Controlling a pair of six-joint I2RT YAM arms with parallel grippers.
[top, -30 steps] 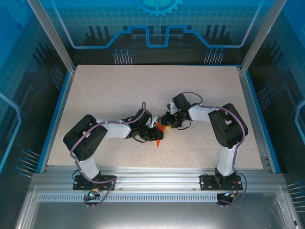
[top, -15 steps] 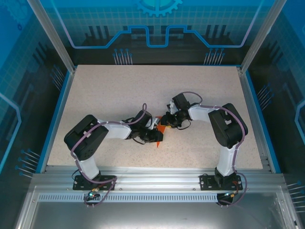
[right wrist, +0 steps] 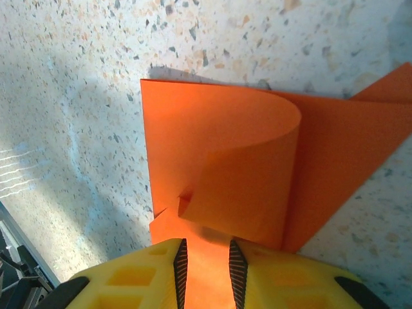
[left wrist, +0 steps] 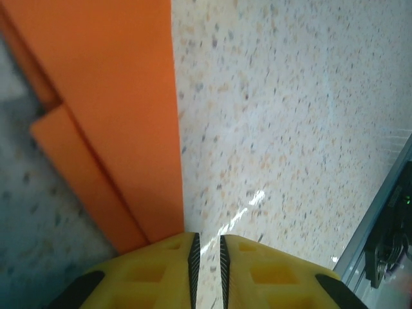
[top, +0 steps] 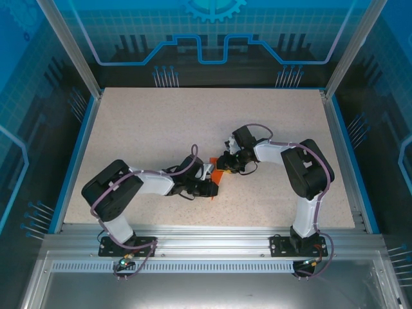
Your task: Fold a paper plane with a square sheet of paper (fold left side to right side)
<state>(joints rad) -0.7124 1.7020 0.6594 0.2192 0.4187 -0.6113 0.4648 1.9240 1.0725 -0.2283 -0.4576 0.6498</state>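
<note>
The square sheet of paper (top: 220,176) is bright orange and folded into layers, lying on the table between the two grippers. In the right wrist view a flap of the paper (right wrist: 219,148) curls up in a loose roll over the flat layers. My right gripper (right wrist: 206,243) stands over the paper's right side, jaws a little apart with orange showing between them. In the left wrist view the paper (left wrist: 116,96) has a straight folded edge. My left gripper (left wrist: 206,237) sits at that edge's end, jaws a narrow slit apart with bare table between them.
The speckled beige table (top: 148,129) has free room behind and to both sides. A blue raised border (top: 77,154) and metal frame posts ring it. The arm bases are bolted to the aluminium rail (top: 212,241) at the near edge.
My left arm has lowered and swung slightly, its gripper now covering the paper's near tip, and its jaws have narrowed a little. The right arm has not moved.
</note>
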